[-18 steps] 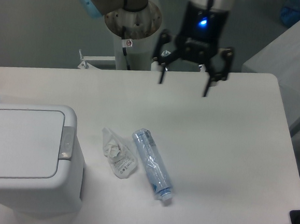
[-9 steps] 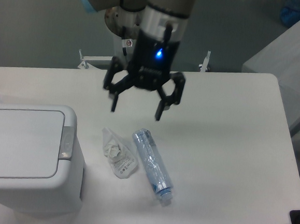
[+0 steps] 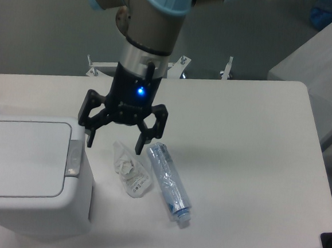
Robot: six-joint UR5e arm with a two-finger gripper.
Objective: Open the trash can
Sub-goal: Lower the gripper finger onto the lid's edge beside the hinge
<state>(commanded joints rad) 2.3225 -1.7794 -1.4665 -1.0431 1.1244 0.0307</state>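
Note:
The trash can (image 3: 27, 173) is a large white boxy bin at the lower left of the table, its flat lid down. A small grey button strip (image 3: 73, 157) sits on its right rim. My gripper (image 3: 114, 146) hangs open just right of the can's upper right corner, above the table, with nothing between its fingers. Its left fingertip is close to the button strip but apart from it.
A small clear plastic bag (image 3: 130, 170) lies right of the can, partly under my gripper. A clear bottle with a blue label (image 3: 168, 181) lies beside the bag. A grey box (image 3: 320, 67) stands past the table's right edge.
My gripper has swept from the table's far middle-right down and left, ending beside the trash can's right rim. It stayed open. The can, bag and bottle have not moved.

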